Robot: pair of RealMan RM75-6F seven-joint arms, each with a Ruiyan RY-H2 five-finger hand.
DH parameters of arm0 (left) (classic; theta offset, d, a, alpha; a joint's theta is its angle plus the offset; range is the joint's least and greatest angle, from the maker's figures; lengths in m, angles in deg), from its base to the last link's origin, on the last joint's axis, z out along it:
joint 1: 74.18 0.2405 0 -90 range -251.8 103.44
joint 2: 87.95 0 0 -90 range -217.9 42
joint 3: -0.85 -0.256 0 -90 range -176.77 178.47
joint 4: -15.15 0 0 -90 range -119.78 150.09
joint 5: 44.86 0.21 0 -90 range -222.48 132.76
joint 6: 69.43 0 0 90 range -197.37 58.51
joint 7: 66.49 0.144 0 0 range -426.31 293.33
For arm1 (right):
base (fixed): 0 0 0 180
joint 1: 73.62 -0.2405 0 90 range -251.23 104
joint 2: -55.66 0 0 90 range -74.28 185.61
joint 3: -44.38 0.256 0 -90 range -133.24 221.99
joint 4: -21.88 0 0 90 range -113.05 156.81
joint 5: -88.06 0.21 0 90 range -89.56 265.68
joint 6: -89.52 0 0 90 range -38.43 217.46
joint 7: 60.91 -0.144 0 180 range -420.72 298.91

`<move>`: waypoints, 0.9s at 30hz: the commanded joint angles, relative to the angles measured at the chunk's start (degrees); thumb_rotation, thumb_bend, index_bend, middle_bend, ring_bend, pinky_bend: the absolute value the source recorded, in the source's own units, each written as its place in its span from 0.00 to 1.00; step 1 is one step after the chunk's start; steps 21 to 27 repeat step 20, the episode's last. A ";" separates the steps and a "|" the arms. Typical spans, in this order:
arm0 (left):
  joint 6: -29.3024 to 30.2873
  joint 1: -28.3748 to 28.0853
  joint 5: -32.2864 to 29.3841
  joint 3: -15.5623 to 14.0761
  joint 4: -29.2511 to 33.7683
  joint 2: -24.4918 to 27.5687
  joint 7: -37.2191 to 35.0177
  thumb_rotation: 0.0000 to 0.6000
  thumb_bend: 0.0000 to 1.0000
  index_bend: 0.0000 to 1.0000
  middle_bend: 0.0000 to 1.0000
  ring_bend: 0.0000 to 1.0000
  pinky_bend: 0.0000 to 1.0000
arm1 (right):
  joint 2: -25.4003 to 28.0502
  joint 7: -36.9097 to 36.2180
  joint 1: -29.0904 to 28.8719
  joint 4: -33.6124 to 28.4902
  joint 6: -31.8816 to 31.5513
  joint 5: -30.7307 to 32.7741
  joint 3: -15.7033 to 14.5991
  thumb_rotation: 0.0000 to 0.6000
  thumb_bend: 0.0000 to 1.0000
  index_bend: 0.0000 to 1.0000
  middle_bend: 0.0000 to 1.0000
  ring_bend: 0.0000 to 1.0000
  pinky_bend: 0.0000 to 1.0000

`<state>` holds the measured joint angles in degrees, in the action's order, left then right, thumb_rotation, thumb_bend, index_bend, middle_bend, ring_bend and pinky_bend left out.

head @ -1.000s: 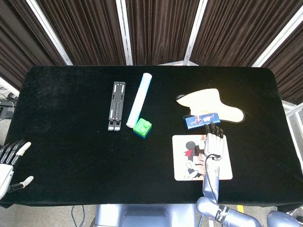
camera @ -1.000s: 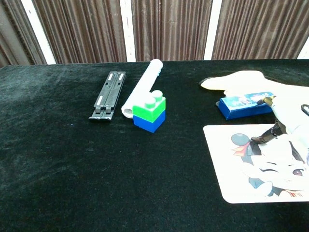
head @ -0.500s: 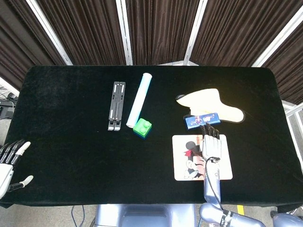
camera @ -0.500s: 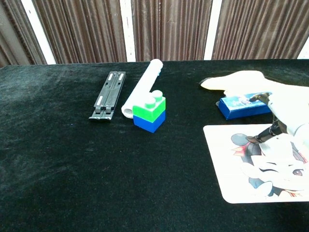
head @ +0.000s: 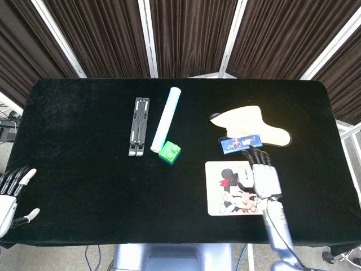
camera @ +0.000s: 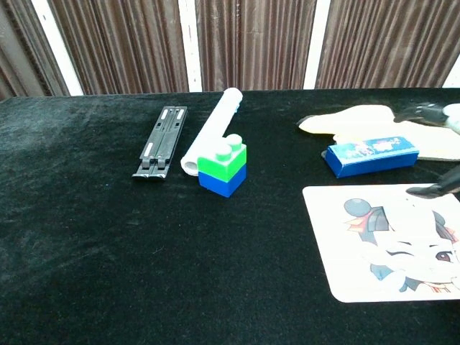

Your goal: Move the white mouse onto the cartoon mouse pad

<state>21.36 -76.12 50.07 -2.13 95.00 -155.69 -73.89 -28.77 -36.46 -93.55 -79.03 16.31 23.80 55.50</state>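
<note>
In the head view, your right hand (head: 265,179) lies back-up over the 3 o'clock edge of the square white cartoon mouse pad (head: 225,189). Its fingers stretch towards 12 o'clock, near the small blue printed box (head: 240,143). The palm side is hidden, so I cannot tell whether it holds anything. Your left hand (head: 10,195) hangs off the black cloth table (head: 84,169) at its 8 o'clock corner, fingers apart and empty. The white mouse lies on the pad, at 9 o'clock of your right hand. The flat cream foot-shaped pad (head: 254,121) at 12 o'clock of the box has only a dark shape at its 9 o'clock end.

In the chest view, only dark fingertips of the right hand (camera: 440,188) show, at the frame's 3 o'clock edge, just over the mouse pad (camera: 359,244). The visible part of the pad has the white mouse on it. I'd judge the placement as done: the mouse sits on the pad, beside your right hand.
</note>
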 commanded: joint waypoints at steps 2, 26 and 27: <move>0.42 0.08 0.15 0.09 -0.84 -0.57 -0.78 1.00 0.19 0.00 0.00 0.00 0.00 | 6.26 -4.09 4.65 1.92 -3.58 -8.09 -5.73 1.00 0.17 0.11 0.00 0.00 0.00; 4.47 1.00 2.36 0.07 -4.27 -3.78 -2.57 1.00 0.19 0.00 0.00 0.00 0.00 | 12.01 -24.58 15.96 14.95 -18.75 -21.05 -11.09 1.00 0.15 0.03 0.00 0.00 0.00; 4.47 1.00 2.36 0.07 -4.27 -3.78 -2.57 1.00 0.19 0.00 0.00 0.00 0.00 | 12.01 -24.58 15.96 14.95 -18.75 -21.05 -11.09 1.00 0.15 0.03 0.00 0.00 0.00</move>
